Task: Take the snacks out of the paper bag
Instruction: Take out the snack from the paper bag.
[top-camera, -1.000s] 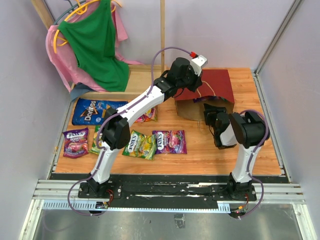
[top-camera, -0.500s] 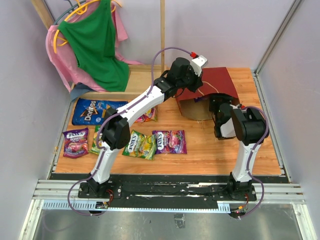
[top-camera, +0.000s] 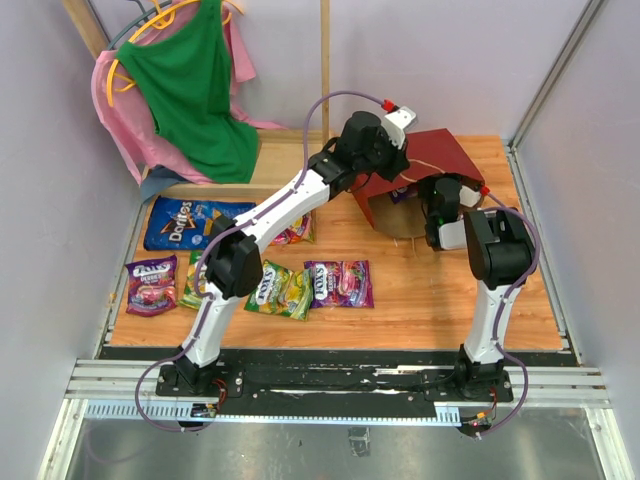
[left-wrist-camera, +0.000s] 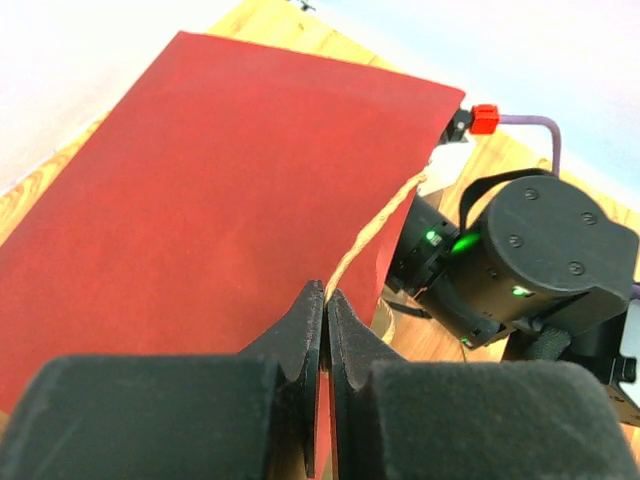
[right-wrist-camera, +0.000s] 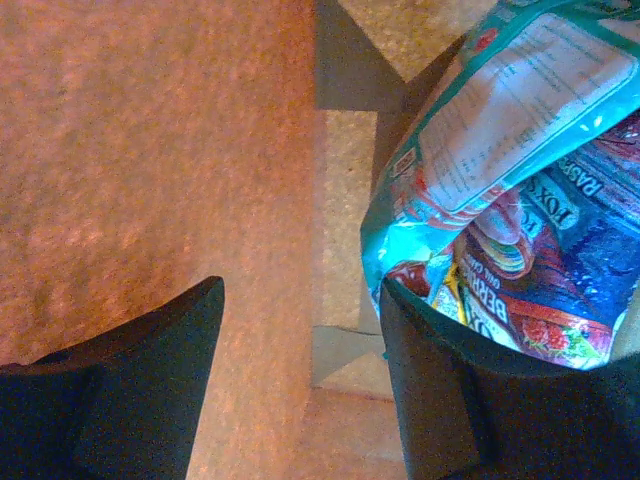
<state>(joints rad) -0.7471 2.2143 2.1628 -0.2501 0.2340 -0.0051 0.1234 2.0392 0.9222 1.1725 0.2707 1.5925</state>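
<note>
Your left pincer (left-wrist-camera: 327, 300) is clamped on the cord handle of the paper bag (left-wrist-camera: 220, 170); your right pincer (right-wrist-camera: 300, 330) stands wide inside it, beside a teal packet (right-wrist-camera: 500, 110).

Robot lab test cell. Left arm (top-camera: 280, 210) and right arm (top-camera: 495, 300) bolted to aluminium rail (top-camera: 340, 385) at 6 o'clock. Purple cable (top-camera: 335, 97) loops off left arm. Wooden surface (top-camera: 420, 300) boxed in by plain pale walls (top-camera: 450, 60); metal frame post (top-camera: 560, 70) at 2 o'clock. Staged props: clothes on hangers (top-camera: 190, 90) at 11 o'clock, snack packets (top-camera: 338, 283) laid flat at 8 o'clock.
</note>
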